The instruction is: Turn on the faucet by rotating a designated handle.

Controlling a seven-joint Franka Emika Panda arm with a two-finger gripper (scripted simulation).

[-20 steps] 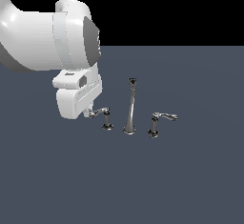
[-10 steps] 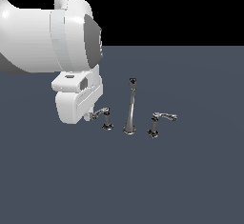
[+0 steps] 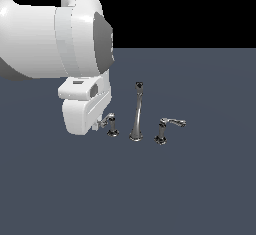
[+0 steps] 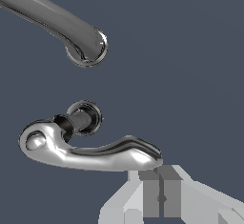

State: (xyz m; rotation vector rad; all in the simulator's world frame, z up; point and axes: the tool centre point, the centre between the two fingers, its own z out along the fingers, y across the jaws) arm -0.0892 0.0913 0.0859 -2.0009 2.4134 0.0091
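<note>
In the exterior view, the faucet stands on a flat dark grey floor, roughly at the middle of the visible surface and well away from its far edge. It is a chrome three-piece set in a row: a tall slim spout with a dark tip in the middle, and a short lever on either side. The handle is the lever on the exterior view's left, a thin arm on a short post with a flared base. The matching right lever stands apart on the exterior view's right, its arm pointing toward that side. The large white arm reaches in from the exterior view's left, and its white hand body hides most of the gripper, which sits right at the free end of the handle.

In the wrist view, the handle fills the middle, its curved polished arm running from the post to a tip that lies just against the gripper. Both grey finger pads show clearly, with only a narrow gap between them, but I cannot tell whether they pinch the lever. The spout's base lies beyond the handle on the same grey floor.
</note>
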